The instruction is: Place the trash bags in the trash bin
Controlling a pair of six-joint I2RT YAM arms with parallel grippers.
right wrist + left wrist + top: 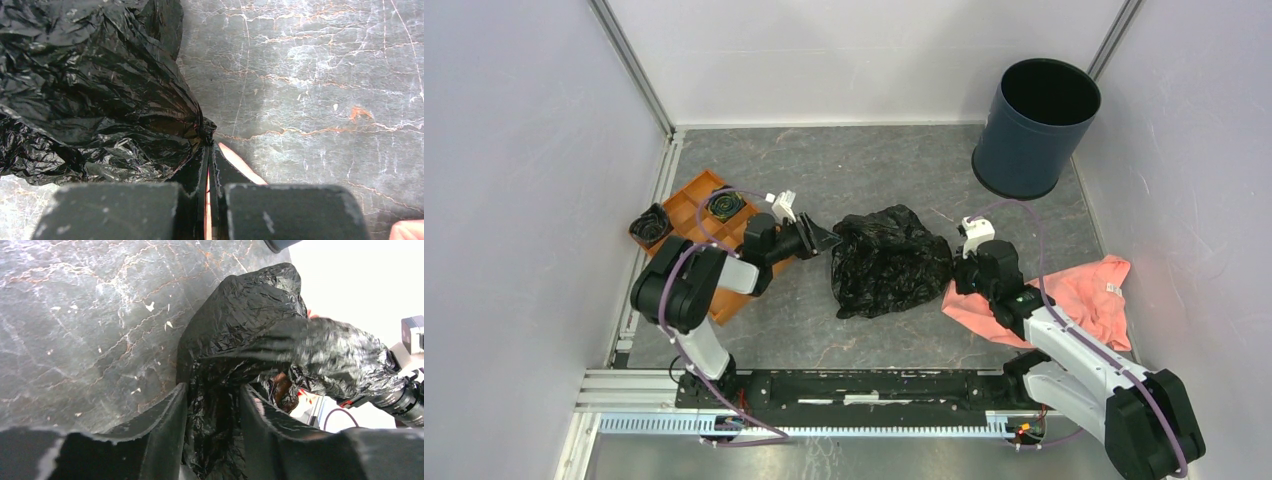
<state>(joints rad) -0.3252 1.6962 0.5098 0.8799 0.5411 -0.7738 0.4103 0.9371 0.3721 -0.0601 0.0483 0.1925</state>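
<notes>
A big crinkly black trash bag lies mid-table between my two grippers. My left gripper is at its left edge, jaws closing on a bunch of the film. My right gripper is at its right edge, shut on a pinched tip of the bag. The film stretches between the two grippers. The navy trash bin stands upright and open at the far right corner, well away from the bag. Two small black wads sit at the orange tray.
An orange compartment tray lies at the left, under my left arm. A pink cloth lies at the right, under my right arm, and shows below the right fingers. White walls enclose the table on three sides.
</notes>
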